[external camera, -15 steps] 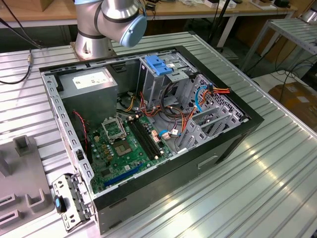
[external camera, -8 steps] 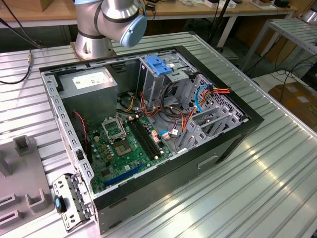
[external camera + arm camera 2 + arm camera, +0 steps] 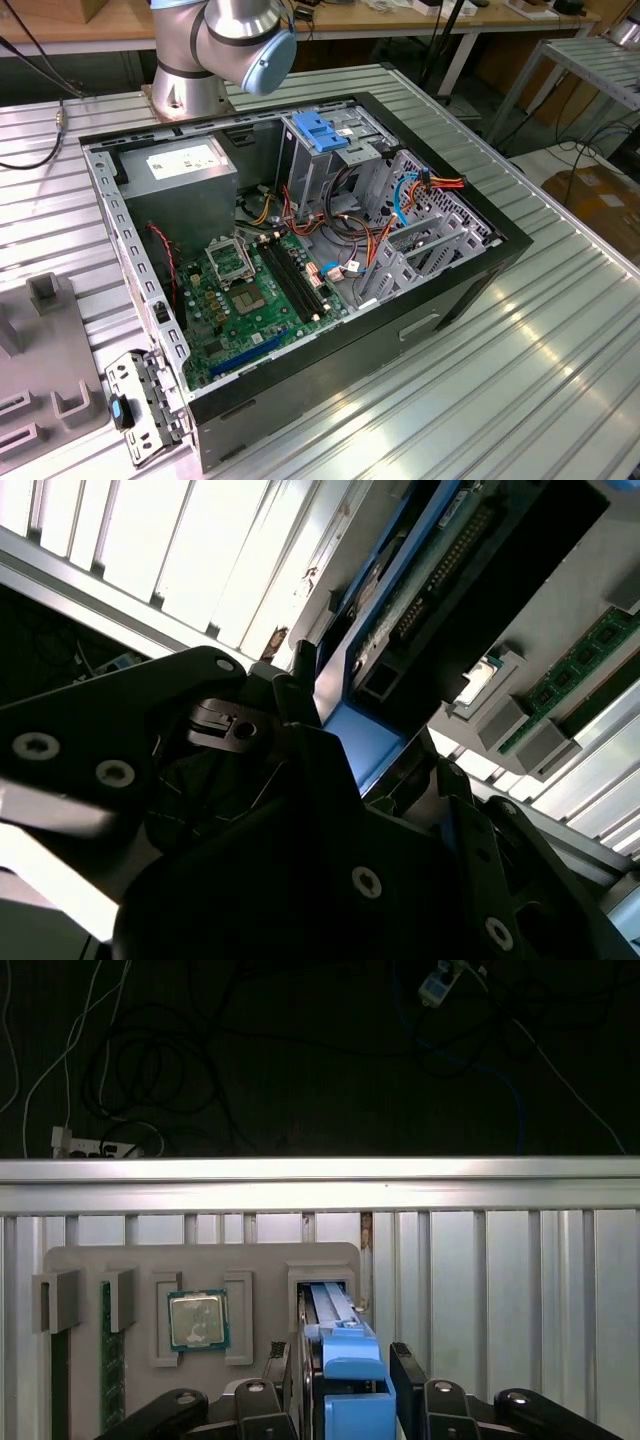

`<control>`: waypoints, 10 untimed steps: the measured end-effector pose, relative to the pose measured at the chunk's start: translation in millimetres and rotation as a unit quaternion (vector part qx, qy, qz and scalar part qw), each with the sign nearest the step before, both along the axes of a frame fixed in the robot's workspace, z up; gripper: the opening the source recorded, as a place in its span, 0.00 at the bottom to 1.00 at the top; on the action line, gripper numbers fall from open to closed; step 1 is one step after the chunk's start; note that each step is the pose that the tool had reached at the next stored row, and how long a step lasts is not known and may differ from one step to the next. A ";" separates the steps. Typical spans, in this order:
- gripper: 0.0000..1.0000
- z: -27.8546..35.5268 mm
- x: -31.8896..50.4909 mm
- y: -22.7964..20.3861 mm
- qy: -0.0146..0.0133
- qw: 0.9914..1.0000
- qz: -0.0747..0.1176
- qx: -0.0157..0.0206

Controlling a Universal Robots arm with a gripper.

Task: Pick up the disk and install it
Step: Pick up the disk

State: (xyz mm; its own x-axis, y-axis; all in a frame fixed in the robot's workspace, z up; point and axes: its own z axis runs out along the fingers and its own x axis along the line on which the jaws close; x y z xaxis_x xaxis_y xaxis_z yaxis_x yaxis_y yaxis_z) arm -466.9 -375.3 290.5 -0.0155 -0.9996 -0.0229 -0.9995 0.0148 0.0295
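My gripper [image 3: 352, 1362] is part-open around the disk [image 3: 350, 1345], one finger [image 3: 308, 1365] on each side, not yet closed on it. The disk stands on edge in a slot of the grey parts tray [image 3: 260, 1260]. In the second wrist view its dark underside and connector row face the camera, with the blue rail running down between my fingers. The same tray holds a processor chip [image 3: 198, 1320] lying flat in a square recess and a green memory stick [image 3: 108, 1345] on edge in a narrow slot. The tray lies on the ribbed aluminium desk [image 3: 520, 400], at the exterior view's left of the open computer case [image 3: 300, 400]. Inside the case lie the green motherboard [image 3: 250, 300], the grey power supply [image 3: 185, 170] and a metal drive cage [image 3: 315, 170] topped by a blue latch [image 3: 322, 130], with coloured cables bundled beside it
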 end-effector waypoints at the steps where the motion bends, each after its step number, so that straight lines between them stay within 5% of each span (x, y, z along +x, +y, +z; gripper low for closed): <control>1: 0.51 0.0 0.0 0.0 0.000 1.000 0.000 0.000; 10: 0.37 0.0 0.0 0.0 0.000 1.000 0.000 0.000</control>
State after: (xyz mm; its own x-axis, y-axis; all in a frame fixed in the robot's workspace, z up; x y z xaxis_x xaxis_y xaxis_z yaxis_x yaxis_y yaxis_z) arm -466.9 -375.3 290.5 -0.0155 -0.9996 -0.0224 -0.9995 0.0149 0.0294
